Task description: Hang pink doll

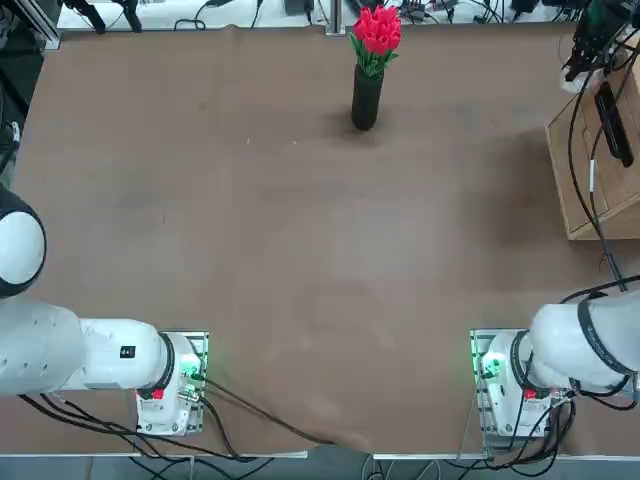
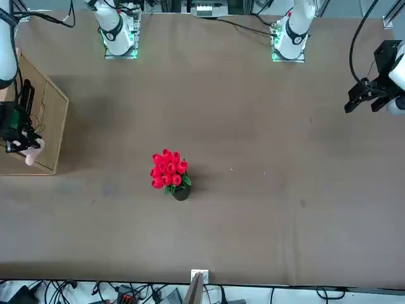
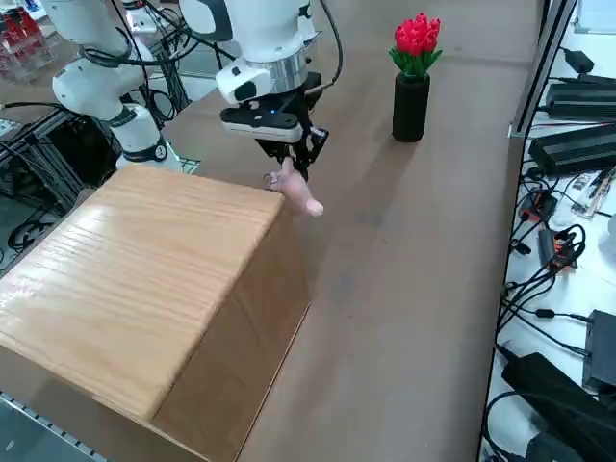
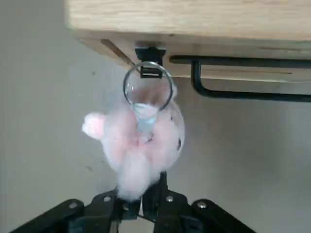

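You see the right gripper clamped on the pink doll, holding it beside the wooden box's top edge; the black vase holds red flowers near the table's far edge.

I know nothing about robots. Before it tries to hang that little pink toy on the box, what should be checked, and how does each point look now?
1. Toy gripped: the right gripper is shut on the pink doll. Ok.
2. Ring free: the doll's clear ring stands clear of the fingers, facing the box. Ok.
3. Hook reachable: a black hook sticks out under the wooden box, unobstructed. Ok.
4. Ring on hook: the ring sits beside a small black clip, not over the hook. Not ok.
5. Vase of red flowers out of the way: far across the table. Ok.
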You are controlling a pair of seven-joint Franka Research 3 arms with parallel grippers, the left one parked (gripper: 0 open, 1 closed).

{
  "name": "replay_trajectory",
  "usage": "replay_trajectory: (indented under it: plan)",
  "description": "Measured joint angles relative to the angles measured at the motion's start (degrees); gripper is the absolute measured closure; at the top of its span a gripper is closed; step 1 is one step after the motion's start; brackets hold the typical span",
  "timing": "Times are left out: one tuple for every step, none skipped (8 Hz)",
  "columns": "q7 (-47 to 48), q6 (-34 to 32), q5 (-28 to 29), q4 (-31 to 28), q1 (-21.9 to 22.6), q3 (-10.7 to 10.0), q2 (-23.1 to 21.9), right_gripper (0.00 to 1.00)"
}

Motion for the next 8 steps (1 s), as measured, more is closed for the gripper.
replay_trajectory:
  plan:
    - [-0.4, 0.8, 0.7, -0.6, -0.1, 0.0, 0.0, 0.94]
    - [-0.9, 1.5, 1.1, -1.4, -0.2, 0.0, 0.0, 0.94]
    - [-1.5, 2.2, 1.2, -2.0, -0.6, 0.0, 0.0, 0.94]
    - [-2.0, 2.8, 1.5, -2.5, -1.1, 0.0, 0.0, 0.94]
    - [-2.5, 3.2, 1.7, -2.7, -1.4, 0.0, 0.0, 0.94]
    - [-3.1, 3.4, 1.8, -2.7, -1.5, 0.0, 0.0, 0.94]
    - [-3.5, 3.5, 1.9, -2.7, -1.5, 0.0, 0.0, 0.94]
    - [-3.7, 3.5, 1.9, -2.7, -1.5, 0.0, 0.0, 0.94]
